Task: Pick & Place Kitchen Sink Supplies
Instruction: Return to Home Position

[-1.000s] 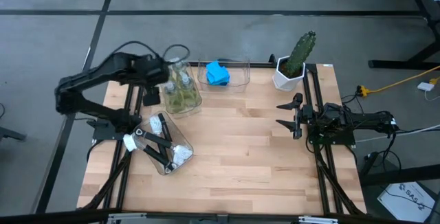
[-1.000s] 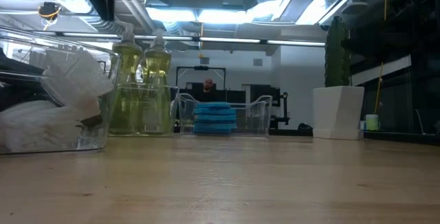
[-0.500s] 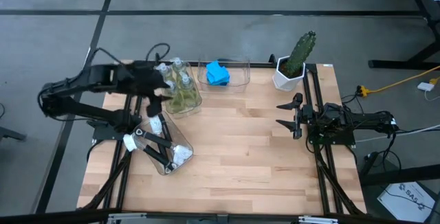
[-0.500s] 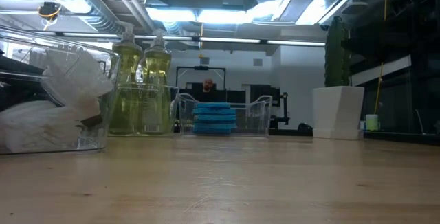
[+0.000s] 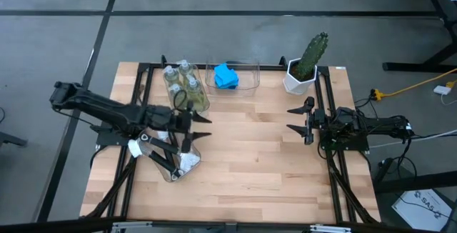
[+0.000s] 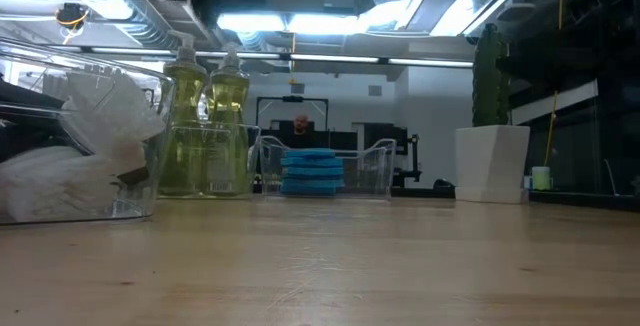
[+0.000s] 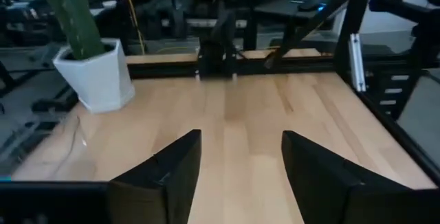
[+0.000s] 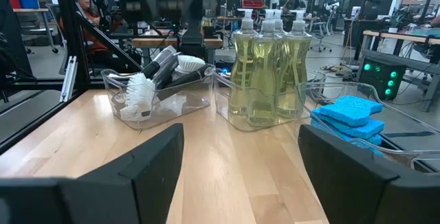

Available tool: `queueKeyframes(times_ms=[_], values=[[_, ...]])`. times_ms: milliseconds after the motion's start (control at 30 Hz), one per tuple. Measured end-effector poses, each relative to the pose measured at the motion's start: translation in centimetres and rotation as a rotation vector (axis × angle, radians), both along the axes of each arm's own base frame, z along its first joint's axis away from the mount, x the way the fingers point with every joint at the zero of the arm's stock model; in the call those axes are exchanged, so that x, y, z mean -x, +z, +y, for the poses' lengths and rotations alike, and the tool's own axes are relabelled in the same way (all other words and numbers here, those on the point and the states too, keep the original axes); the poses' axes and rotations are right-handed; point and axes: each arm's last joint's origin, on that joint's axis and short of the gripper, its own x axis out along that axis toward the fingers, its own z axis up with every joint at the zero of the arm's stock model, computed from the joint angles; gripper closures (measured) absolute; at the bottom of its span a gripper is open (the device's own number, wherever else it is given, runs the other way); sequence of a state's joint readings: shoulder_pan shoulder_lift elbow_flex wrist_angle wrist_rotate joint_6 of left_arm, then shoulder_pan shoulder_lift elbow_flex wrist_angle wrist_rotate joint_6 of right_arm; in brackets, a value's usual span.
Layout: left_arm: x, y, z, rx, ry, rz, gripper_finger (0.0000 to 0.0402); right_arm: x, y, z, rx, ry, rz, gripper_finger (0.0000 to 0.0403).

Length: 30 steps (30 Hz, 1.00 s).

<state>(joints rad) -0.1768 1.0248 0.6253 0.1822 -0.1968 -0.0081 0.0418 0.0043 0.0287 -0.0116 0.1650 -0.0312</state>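
left gripper (image 5: 204, 128), jaws spread wide and empty, hangs over a corner of the near clear plastic bin (image 5: 156, 165) holding slim black-handled, white-headed dish brushes (image 5: 171, 156). clear pump bottles of yellow-green soap (image 5: 187, 90) stand in the far-left clear bin (image 5: 203, 104); bright blue sponges (image 5: 226, 76) lie in the neighbouring clear bin (image 5: 248, 76). right gripper (image 5: 290, 118), jaws likewise wide, waits at the wooden table's (image 5: 250, 169) right side.

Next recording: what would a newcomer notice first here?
The pale yellow-green soap bottles and bright blue sponges, binned along the table's back edge, stand out. The left gripper hangs open above the dish brushes on the left side; the right gripper sits open near the cactus.
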Motion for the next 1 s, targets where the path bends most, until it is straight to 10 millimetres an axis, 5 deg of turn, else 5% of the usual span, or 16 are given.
queueKeyframes(times_ms=[233,500,1000], values=[[0.1,-6.9,-0.5,0.128,-0.075,-0.022,0.0214,0.0,0.0,0.0,0.000,0.000,0.000,0.0118],[2.9,-10.5,-0.3,0.175,-0.089,-0.045,0.0226,0.0,0.0,0.0,0.000,0.000,0.000,0.0118],[8.1,-10.1,2.6,0.143,0.054,-0.263,0.0229,0.0,0.0,0.0,0.000,0.000,0.000,0.0118]])
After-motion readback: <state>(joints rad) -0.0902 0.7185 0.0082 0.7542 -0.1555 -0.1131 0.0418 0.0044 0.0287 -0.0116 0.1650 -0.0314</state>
